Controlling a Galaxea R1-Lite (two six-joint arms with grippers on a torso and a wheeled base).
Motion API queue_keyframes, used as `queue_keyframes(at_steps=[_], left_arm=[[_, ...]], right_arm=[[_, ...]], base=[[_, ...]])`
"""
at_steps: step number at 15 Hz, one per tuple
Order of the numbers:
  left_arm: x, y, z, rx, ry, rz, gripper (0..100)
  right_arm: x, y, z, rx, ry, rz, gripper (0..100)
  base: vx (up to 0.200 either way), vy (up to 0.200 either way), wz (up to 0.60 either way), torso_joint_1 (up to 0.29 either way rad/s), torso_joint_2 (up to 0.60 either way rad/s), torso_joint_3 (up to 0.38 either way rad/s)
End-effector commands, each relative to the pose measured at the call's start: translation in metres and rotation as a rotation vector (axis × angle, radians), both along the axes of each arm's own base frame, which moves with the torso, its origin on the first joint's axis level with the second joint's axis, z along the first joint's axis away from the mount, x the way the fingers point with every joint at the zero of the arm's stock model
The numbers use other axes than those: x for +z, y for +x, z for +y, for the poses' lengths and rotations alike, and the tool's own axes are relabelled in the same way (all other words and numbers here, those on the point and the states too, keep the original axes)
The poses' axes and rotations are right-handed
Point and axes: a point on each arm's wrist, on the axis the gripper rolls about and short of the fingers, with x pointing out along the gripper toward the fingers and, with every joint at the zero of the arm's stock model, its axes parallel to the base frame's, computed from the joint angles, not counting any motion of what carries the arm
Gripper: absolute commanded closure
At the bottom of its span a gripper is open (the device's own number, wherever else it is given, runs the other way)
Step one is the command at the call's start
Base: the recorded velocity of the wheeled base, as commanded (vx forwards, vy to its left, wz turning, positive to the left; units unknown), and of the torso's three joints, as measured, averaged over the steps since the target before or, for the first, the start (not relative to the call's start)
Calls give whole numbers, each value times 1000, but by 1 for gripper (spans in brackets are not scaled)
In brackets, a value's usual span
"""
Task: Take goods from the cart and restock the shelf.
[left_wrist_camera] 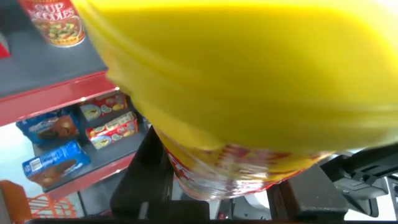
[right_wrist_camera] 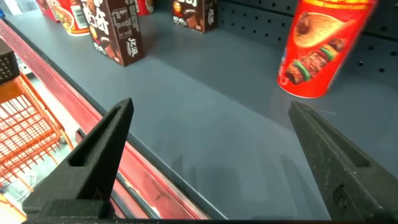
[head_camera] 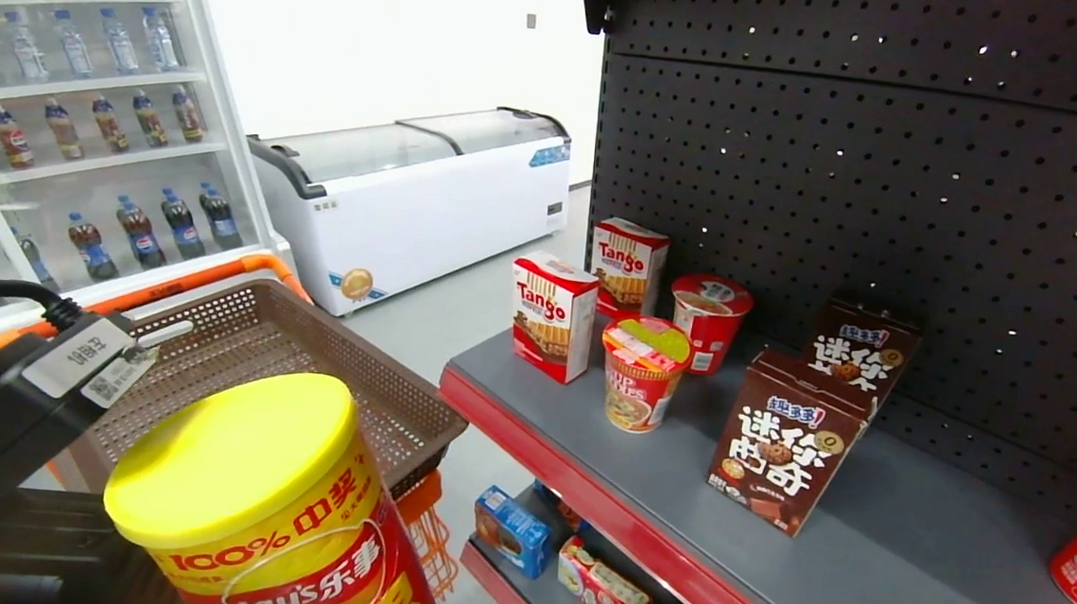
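Grips round red-and-yellow chip canister with yellow plastic lid [head_camera: 269, 501] in left gripper [left_wrist_camera: 230, 190], black fingers [left_wrist_camera: 146, 180] pinching its sides below the lid. Holds it upright off the left end of the grey shelf board with red front lip [head_camera: 861, 571], not over the board, above the near part of the brown perforated plastic cart basket [head_camera: 307, 362].

Hovers right gripper [right_wrist_camera: 211, 162] low over bare shelf board near the front lip, fingers [right_wrist_camera: 93, 168] spread wide, pinching nothing.

On the shelf just beyond the right gripper, toward the black pegboard back panel [head_camera: 889, 175]: red cylindrical snack can [right_wrist_camera: 320, 46], upright.

Farther left on the shelf, in front-back pairs, all upright: brown cookie boxes [head_camera: 786, 452], red noodle cups [head_camera: 643, 373], red-and-white wafer boxes [head_camera: 553, 315].

Under the shelf, on a lower board: blue biscuit packet [head_camera: 511, 528].
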Motion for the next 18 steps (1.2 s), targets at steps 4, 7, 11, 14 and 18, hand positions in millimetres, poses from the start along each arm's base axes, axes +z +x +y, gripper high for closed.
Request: queue_keyframes(at_steps=[4,7,11,14,18], left_arm=[[-3,2,-1,2,6,12,100],[-4,3,-1,6,9,16,100],[-5,3,0,13,10,20,100],[-5,3,0,14,11,20,100],[-5,3,0,14,12,23,100]], right_arm=[[0,0,0,0,0,0,0],[0,0,0,0,0,0,0],[0,0,0,0,0,0,0],[0,0,0,0,0,0,0],[0,0,0,0,0,0,0]], base=[[0,0,0,0,0,0],[0,0,-600,1,2,2],[0,0,-600,7,2,1],[0,0,-600,2,-1,-1],[0,0,-600,4,4,4]])
